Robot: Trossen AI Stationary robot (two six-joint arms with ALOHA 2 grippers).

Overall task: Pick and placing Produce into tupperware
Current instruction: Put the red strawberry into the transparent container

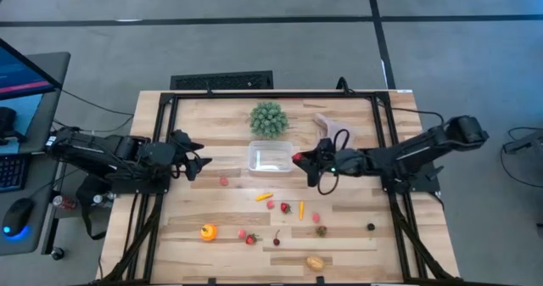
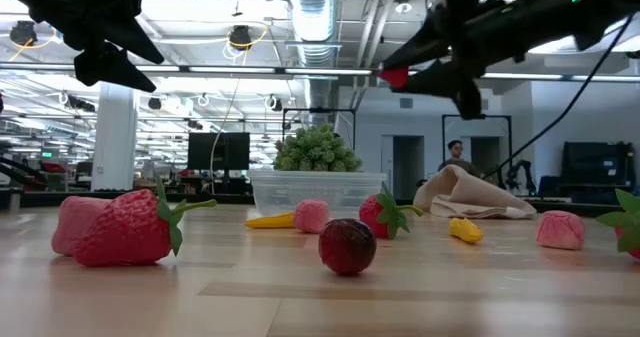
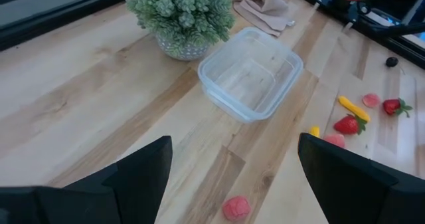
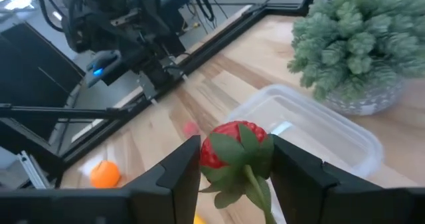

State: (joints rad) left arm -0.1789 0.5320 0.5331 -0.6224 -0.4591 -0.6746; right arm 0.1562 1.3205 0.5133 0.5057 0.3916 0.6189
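Our right gripper (image 4: 234,159) pinches a strawberry (image 4: 232,144) beside the tub (image 1: 270,158); it looks light and stiff, best held mid-body. Left gripper (image 3: 232,167) spread.

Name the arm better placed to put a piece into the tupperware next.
Right. The right gripper is shut on a red strawberry and hangs by the edge of the tupperware, which looks empty. The left gripper is open, holds nothing and sits farther from it.

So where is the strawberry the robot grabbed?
The strawberry is pinched in the right gripper, held in the air by the right edge of the tupperware, with the green plant just behind.
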